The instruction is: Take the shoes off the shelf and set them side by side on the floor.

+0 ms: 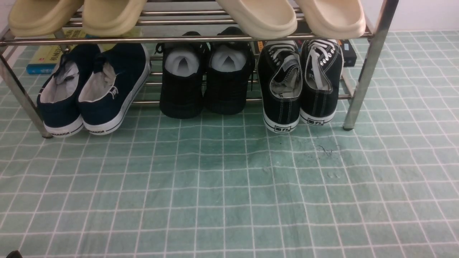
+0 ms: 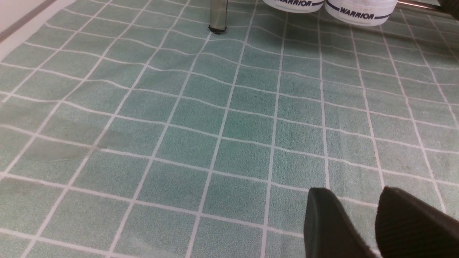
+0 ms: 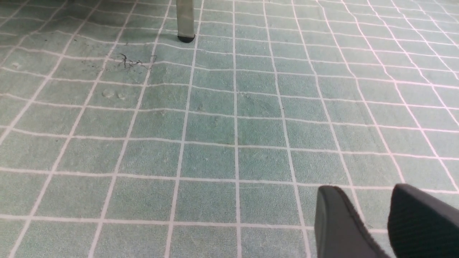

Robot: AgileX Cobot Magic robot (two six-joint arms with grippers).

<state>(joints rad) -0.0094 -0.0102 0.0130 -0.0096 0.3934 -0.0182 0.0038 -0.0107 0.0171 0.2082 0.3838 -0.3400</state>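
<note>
The pair of black canvas shoes, one (image 1: 281,84) beside the other (image 1: 321,79), stands on the lower tier at the right end of the silver shelf (image 1: 369,68), heels facing me, white laces showing. The green gridded floor (image 1: 229,186) lies bare in front of it. My left gripper (image 2: 355,193) hovers open over the floor near the shelf's left leg (image 2: 218,16), nothing between its fingers. My right gripper (image 3: 364,190) is also open and empty above the floor, short of the shelf's right leg (image 3: 185,19). Neither wrist view shows the sneakers.
Navy slip-ons (image 1: 93,89) and all-black shoes stuffed with white paper (image 1: 206,79) share the lower tier. Beige slippers (image 1: 258,16) and yellowish ones (image 1: 77,14) overhang the top tier. Books (image 1: 46,57) lie behind. Dark scuff marks (image 3: 132,61) stain the floor by the right leg.
</note>
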